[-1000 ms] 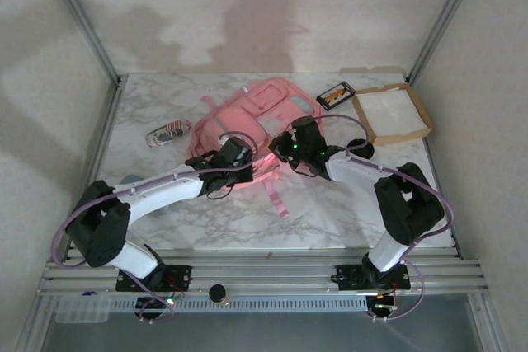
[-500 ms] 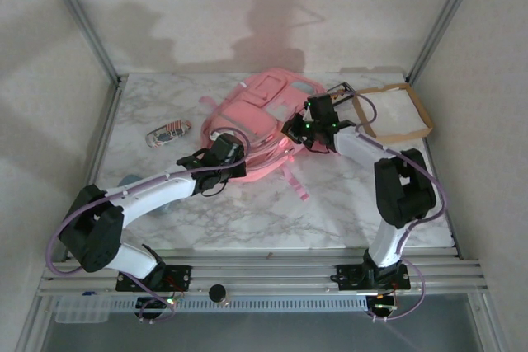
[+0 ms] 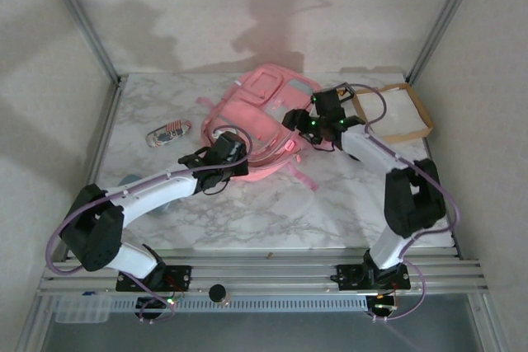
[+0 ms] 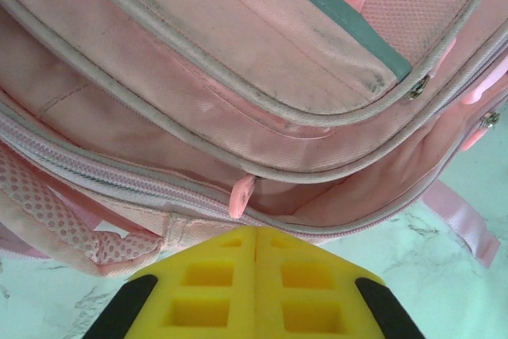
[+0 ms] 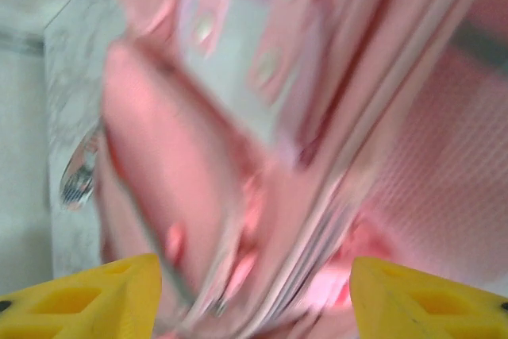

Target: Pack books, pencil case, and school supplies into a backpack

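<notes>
**Top, left-wrist and right-wrist views.** We saw a marble table (image 3: pixel 355 204) with the pink backpack (image 3: pixel 256 117) lying on its far middle, straps trailing toward the near edge.

The left arm reached from its near-left base diagonally across the table, forearm low and almost level. The left gripper (image 3: pixel 233 157) sat at the backpack's near edge. In the wrist view, its two yellow fingers were pressed flat together (image 4: pixel 255 236), with nothing visible between them. A pink zip pull (image 4: pixel 242 195) hung just beyond their tips, on the bag's (image 4: pixel 238 77) zipper line.

The right arm rose from its near-right base, bent at the elbow and folded back to the left. The right gripper (image 3: pixel 297 121) was at the backpack's right side. Its fingers stood wide apart (image 5: pixel 254 299). The blurred pink fabric (image 5: pixel 278 117) lay ahead of them, and we could not tell whether they touched it.

A brown tray with a white inside (image 3: pixel 396 109) lay at the far right, just beside the right arm's wrist. A small striped pouch (image 3: pixel 168 132) lay left of the backpack, apart from it.
</notes>
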